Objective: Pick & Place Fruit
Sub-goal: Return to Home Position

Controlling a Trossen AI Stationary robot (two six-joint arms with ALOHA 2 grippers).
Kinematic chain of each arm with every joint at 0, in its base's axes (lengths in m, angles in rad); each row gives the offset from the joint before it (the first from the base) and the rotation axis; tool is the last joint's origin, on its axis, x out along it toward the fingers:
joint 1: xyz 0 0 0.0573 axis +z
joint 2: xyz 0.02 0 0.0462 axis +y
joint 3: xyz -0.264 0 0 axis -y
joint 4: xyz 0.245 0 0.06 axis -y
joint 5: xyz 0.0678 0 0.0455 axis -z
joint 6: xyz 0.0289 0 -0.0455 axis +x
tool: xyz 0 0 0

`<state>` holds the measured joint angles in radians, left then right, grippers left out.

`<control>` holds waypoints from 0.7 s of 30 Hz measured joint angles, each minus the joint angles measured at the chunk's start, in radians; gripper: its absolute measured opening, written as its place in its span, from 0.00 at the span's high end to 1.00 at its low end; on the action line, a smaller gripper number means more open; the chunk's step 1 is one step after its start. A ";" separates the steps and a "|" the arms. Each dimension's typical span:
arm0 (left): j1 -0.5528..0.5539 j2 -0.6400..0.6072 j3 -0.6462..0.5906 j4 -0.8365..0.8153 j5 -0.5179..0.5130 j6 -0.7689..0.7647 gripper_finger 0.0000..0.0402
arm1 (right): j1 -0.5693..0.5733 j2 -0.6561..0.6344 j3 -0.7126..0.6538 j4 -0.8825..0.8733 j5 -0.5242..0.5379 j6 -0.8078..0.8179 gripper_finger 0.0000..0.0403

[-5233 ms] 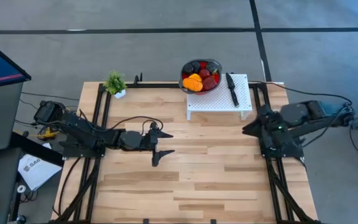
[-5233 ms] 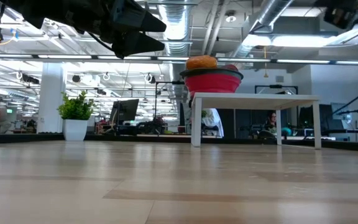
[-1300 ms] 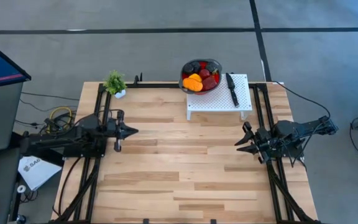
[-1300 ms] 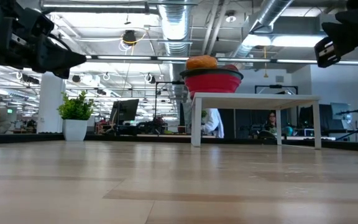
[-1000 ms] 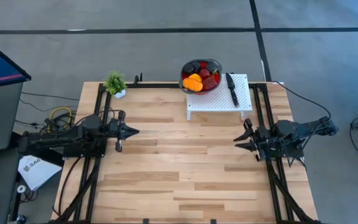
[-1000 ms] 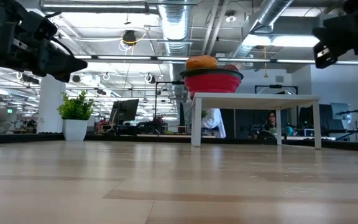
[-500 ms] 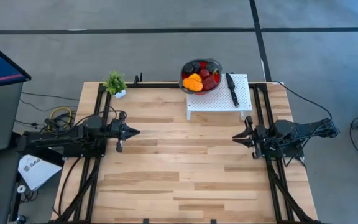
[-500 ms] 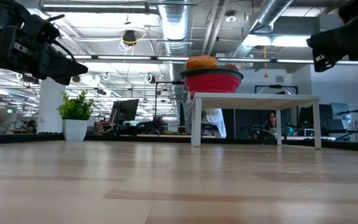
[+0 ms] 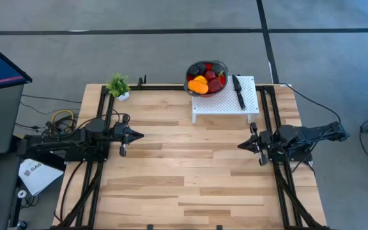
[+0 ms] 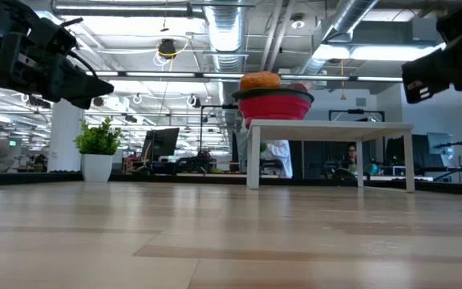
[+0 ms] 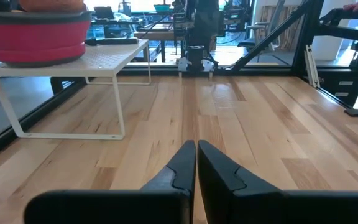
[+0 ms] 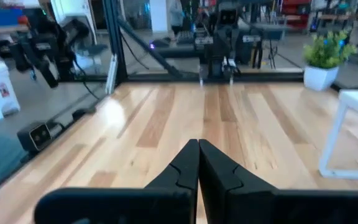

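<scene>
Your left end effector (image 11: pixel 196 146) has its two fingers pressed flat together with nothing between them. It hangs above the worktop (image 9: pixel 184 172) near the left edge, pointing across toward the other arm. Your right end effector (image 12: pixel 198 144) is likewise squeezed closed on nothing, hovering over the right side of the worktop on the near side of the white shelf (image 9: pixel 225 103), apart from it and facing the left arm. Both arms lie low along their own sides, well apart from the goods. The fruit (image 9: pixel 204 79) sits heaped in the red bowl (image 9: pixel 217 63), which stands at the left end of the shelf at the far edge of the worktop. Orange, yellow, dark red and purple-black pieces show from above, and in the low view one orange piece crowns the rim. The knife (image 9: pixel 237 89) lies flat on the shelf just beside the bowl on its right, not touching it. A small potted plant (image 9: pixel 118 85) stands at the far left corner, out of the way. No piece of fruit shows loose on the worktop, so by my reading the picking and placing is done. Judging by how the arms sit, only settling them into their rest pose is left, and that looks close to finished.
</scene>
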<state>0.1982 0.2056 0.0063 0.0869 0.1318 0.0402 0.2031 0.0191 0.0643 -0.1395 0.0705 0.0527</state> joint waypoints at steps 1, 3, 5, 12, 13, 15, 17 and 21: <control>0.000 0.000 0.000 0.001 0.000 0.000 0.97 | -0.006 0.001 -0.008 0.027 -0.007 -0.001 1.00; 0.000 0.000 0.000 0.003 0.000 0.000 0.97 | -0.026 0.000 -0.033 0.101 -0.017 0.000 1.00; 0.000 0.000 0.000 0.005 0.000 0.000 0.97 | -0.051 -0.001 -0.057 0.156 -0.032 0.000 1.00; 0.000 0.000 0.000 0.007 0.000 0.000 0.97 | -0.128 -0.001 -0.057 0.153 -0.074 0.041 1.00; 0.000 0.000 0.000 0.009 0.000 0.000 0.97 | -0.132 -0.001 -0.057 0.153 -0.074 0.057 1.00; 0.000 0.000 0.000 0.010 0.000 0.000 0.97 | -0.138 -0.001 -0.057 0.153 -0.074 0.069 1.00; 0.000 0.000 0.000 0.011 0.000 0.000 0.97 | -0.141 -0.001 -0.057 0.153 -0.074 0.069 1.00; 0.000 0.000 0.000 0.013 0.000 0.000 0.96 | -0.141 -0.002 -0.057 0.153 -0.073 0.068 1.00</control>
<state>0.1978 0.2058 0.0063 0.0996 0.1314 0.0402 0.0617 0.0174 0.0071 0.0135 -0.0029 0.1211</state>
